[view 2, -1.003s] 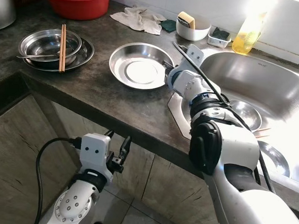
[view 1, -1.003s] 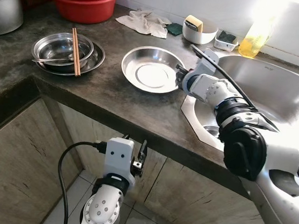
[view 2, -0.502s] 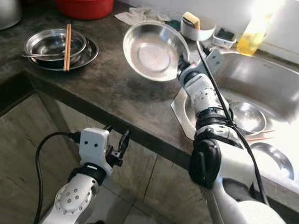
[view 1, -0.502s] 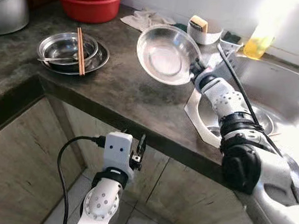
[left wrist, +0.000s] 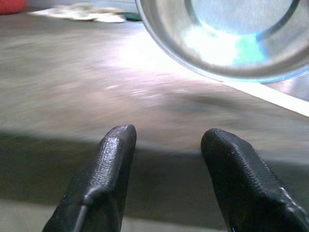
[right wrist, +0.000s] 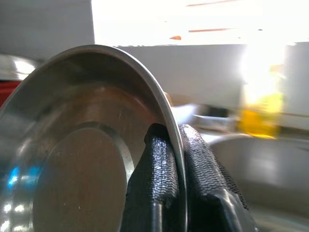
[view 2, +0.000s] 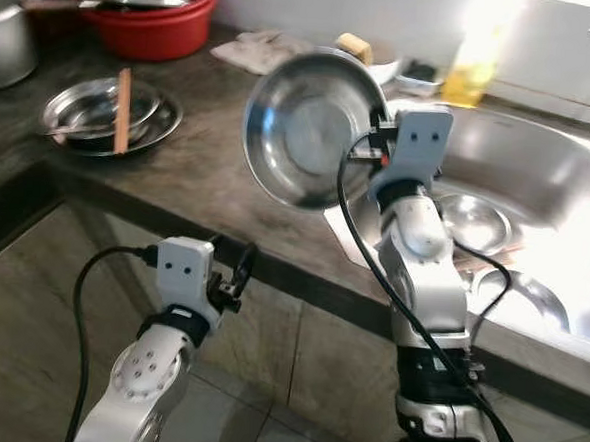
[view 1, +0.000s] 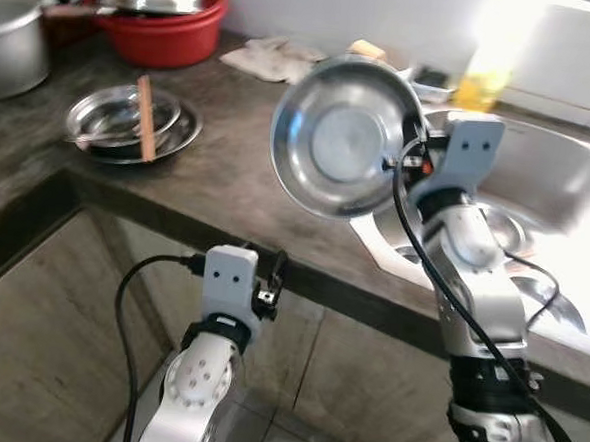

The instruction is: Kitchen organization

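- Right end effector (right wrist: 176,169) pinches the rim of a steel plate (view 1: 345,134), held upright above the desk (view 1: 227,187), centre of frame.
- Left end effector (left wrist: 166,169), fingers apart and holding nothing, hangs below the desk edge, lower left.
- Stacked bowls (view 1: 130,126) with chopsticks (view 1: 144,130) sit upper left.

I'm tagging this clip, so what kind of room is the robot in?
Most likely a home kitchen: a dark stone counter with a steel sink, stacked steel dishes with chopsticks, and a steel plate held by the right gripper.
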Available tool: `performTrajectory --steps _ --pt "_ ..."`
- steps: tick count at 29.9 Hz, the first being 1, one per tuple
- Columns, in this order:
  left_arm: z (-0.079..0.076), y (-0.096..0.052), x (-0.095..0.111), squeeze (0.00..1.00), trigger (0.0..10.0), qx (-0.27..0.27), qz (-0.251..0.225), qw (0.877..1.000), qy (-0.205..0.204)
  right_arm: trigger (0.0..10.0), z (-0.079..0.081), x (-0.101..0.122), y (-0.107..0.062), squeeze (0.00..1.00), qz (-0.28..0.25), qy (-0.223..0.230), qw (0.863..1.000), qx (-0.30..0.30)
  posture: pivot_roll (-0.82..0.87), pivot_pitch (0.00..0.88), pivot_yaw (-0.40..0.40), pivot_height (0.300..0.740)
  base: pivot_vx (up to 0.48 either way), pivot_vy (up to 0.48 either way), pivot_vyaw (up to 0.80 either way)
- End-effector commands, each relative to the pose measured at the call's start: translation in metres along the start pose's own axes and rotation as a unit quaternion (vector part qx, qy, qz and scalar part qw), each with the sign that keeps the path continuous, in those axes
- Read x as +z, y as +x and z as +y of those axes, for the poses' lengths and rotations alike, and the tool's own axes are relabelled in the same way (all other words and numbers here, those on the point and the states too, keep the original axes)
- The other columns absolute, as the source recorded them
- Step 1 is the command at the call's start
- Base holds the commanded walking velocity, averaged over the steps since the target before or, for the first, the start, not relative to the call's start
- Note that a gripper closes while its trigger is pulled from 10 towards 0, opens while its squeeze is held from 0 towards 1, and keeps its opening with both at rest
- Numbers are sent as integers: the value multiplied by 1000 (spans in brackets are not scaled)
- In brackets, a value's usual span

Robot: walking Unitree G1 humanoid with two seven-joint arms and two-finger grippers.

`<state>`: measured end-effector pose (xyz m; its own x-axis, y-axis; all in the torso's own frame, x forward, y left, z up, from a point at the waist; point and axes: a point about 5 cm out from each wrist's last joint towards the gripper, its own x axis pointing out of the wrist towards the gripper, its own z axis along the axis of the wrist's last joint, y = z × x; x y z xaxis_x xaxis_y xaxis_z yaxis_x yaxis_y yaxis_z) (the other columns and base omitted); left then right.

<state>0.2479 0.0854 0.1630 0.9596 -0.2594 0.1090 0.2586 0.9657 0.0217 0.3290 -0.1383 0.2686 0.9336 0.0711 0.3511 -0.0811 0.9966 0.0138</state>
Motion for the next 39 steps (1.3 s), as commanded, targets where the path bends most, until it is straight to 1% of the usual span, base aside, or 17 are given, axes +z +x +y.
performTrajectory --steps 1,4,5,7,9,13,17,19,20,24,26,28,30,33,35,38,39 --pt "0 1 0 0 10000 -5 -3 1000 13 0 1 12 -3 0 -20 -8 1000 -3 54 82 -13 740 0 0 -788" --pt "0 3 0 0 10000 -13 -7 1000 21 0 -1 9 -5 0 -7 -20 1000 -10 55 72 -9 740 0 0 -788" --pt "-1 4 0 0 10000 -20 -12 999 26 0 -1 10 -5 0 -7 -40 999 -9 54 70 -9 740 0 -461 -788" --pt "-1 5 -1 0 10000 -19 -9 999 37 0 -1 10 -4 0 -2 -35 999 -7 53 64 -10 740 0 -463 -788" --pt "-1 5 -2 0 10000 -23 -7 999 38 0 0 11 -3 0 3 -48 999 -4 50 64 -8 740 0 -465 -788" --pt "-1 6 -3 0 10000 -23 -7 999 42 0 0 12 2 0 11 -48 999 -5 51 71 -14 740 0 -465 -800" --pt "1 6 -5 0 10000 -11 2 1000 18 0 -2 10 7 0 28 -66 997 -11 57 81 -19 740 133 -311 0" --pt "1 6 -6 0 10000 -7 6 1000 17 0 -2 9 7 0 33 -68 997 -9 57 81 -19 740 0 0 0" --pt "3 6 -5 0 10000 0 2 1000 19 0 -2 5 11 0 50 -72 996 -6 59 88 -19 740 0 0 0" --pt "4 5 -4 0 10000 1 -1 1000 14 0 -4 3 17 0 60 -64 996 -5 60 93 -17 740 0 0 0" --pt "4 4 -4 0 10000 3 1 1000 13 0 -4 0 21 0 81 -57 995 2 61 97 -21 740 0 0 0" --pt "4 4 -4 0 10000 2 2 1000 13 10000 -4 -2 26 0 92 -67 993 7 61 100 -21 740 0 0 0" --pt "4 4 -4 0 10000 3 3 1000 13 10000 -5 -6 34 0 112 -83 990 14 61 106 -21 740 0 0 0" --pt "3 4 -3 0 10000 3 3 1000 12 10000 -9 -9 44 0 129 -84 988 14 62 115 -22 740 0 0 0" --pt "3 3 -3 0 10000 3 2 1000 11 10000 -14 -10 59 0 140 -75 987 9 63 126 -22 740 0 0 0" --pt "3 1 -3 0 10000 1 4 1000 10 10000 -15 -10 71 0 146 -72 987 9 68 146 -22 740 0 0 0" --pt "2 -1 -2 0 10000 0 5 1000 10 10000 -15 -9 78 0 148 -67 987 8 69 158 -26 740 0 0 0"
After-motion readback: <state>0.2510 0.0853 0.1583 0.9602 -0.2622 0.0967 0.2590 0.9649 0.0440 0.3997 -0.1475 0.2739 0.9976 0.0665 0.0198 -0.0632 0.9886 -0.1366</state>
